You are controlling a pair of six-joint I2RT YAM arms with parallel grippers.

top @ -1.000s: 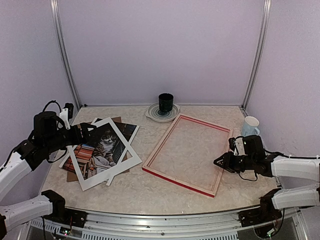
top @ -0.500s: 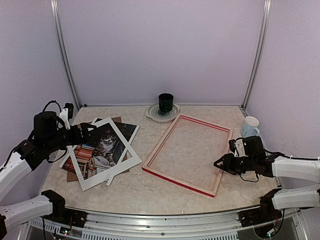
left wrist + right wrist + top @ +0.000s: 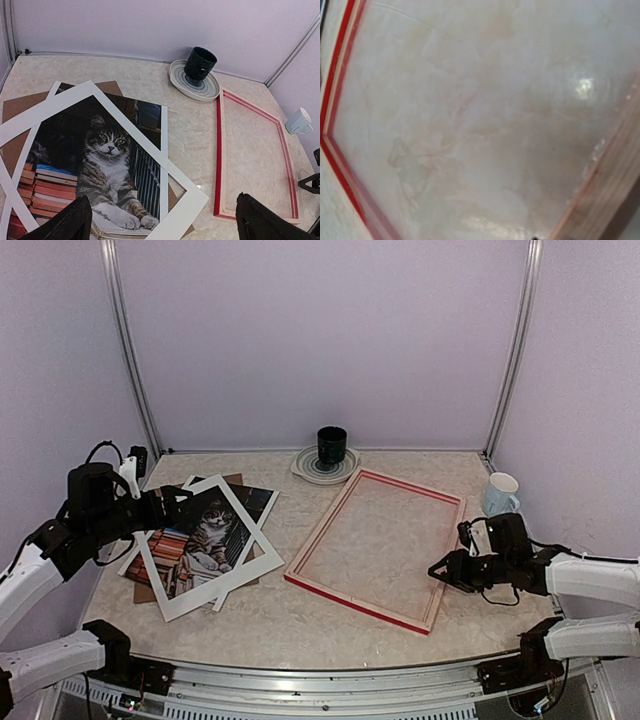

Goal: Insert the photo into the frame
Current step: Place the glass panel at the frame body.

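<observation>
The photo point(image 3: 205, 530) of a tabby cat with books lies at the table's left, on brown cardboard point(image 3: 12, 107) and partly under a tilted white mat point(image 3: 250, 565). In the left wrist view the photo point(image 3: 100, 165) shows through the mat's window. My left gripper point(image 3: 170, 502) hovers over this pile, open and holding nothing, its fingertips point(image 3: 70, 225) spread wide. The red frame point(image 3: 410, 485) lies flat, pale side up, right of centre. My right gripper point(image 3: 440, 568) sits at the frame's right rail. Its fingers are out of the right wrist view, which shows only the frame's edge point(image 3: 337, 85) and pane.
A dark green mug point(image 3: 331, 446) stands on a striped plate point(image 3: 305, 468) at the back centre. A white mug point(image 3: 500, 492) sits at the right, just behind the right arm. Walls close off the back and both sides.
My right gripper has shifted slightly towards the front along the frame's right rail. The left arm, the photo and the frame have not moved.
</observation>
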